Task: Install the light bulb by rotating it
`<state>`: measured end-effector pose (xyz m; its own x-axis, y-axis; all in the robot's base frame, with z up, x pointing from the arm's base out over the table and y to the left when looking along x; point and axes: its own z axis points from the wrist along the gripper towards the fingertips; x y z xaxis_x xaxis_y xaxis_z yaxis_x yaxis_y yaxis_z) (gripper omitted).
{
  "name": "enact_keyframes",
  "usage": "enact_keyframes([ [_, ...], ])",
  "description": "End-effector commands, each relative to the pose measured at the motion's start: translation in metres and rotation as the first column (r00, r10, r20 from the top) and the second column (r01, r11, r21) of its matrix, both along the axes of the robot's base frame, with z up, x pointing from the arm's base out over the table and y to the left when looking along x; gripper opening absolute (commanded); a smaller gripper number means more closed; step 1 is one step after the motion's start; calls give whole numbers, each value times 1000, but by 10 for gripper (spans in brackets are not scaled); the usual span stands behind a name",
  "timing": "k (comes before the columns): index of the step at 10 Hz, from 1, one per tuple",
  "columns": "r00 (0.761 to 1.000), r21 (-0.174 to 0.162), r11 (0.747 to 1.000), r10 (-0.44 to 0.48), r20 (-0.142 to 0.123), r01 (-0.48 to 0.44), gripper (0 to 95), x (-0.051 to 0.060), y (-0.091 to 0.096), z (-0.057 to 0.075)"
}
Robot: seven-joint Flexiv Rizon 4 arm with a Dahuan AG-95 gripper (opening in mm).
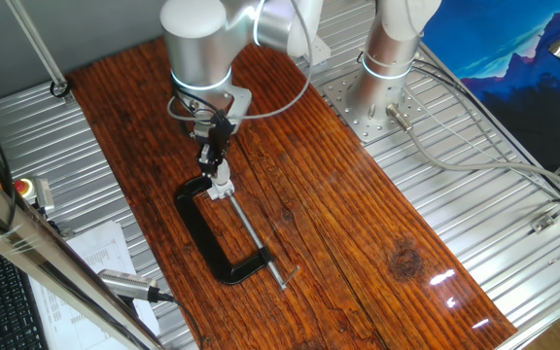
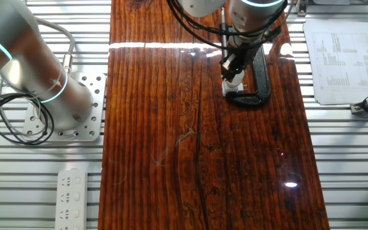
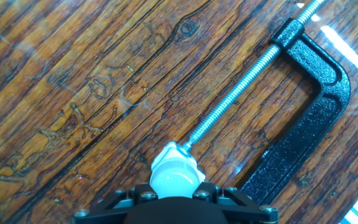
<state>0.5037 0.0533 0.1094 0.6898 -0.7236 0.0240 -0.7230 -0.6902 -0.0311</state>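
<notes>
The gripper (image 1: pixel 219 167) is hanging over the bulb (image 3: pixel 175 176) sitting in its socket (image 1: pixel 222 186) inside the clamp (image 1: pixel 212 233), grip state unclear, and it's risking cross-threading if it's twisting off-axis.

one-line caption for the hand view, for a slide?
Gripper over small white frosted bulb, beside black C-clamp on wooden table.

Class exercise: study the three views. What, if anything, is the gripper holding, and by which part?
The gripper appears shut on the light bulb, gripping its rounded white top; the fingertips themselves are hidden, so the exact contact cannot be confirmed.
</notes>
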Motion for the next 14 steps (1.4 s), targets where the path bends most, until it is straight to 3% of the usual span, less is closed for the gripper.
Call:
enact_keyframes([
  [1,1000,0,1000,-10,-3,10,190,1,1,-1],
  [2,1000,0,1000,-20,-4,20,190,1,1,-1],
  [3,999,2,999,-40,-4,40,0,1,1,-1],
  [6,991,2,991,-131,-5,131,0,1,1,-1],
  [9,964,8,964,-268,-5,268,0,1,1,-1],
  [12,918,-3,918,-397,-3,397,0,1,1,-1],
  [14,872,-17,872,-490,6,490,0,1,1,-1],
])
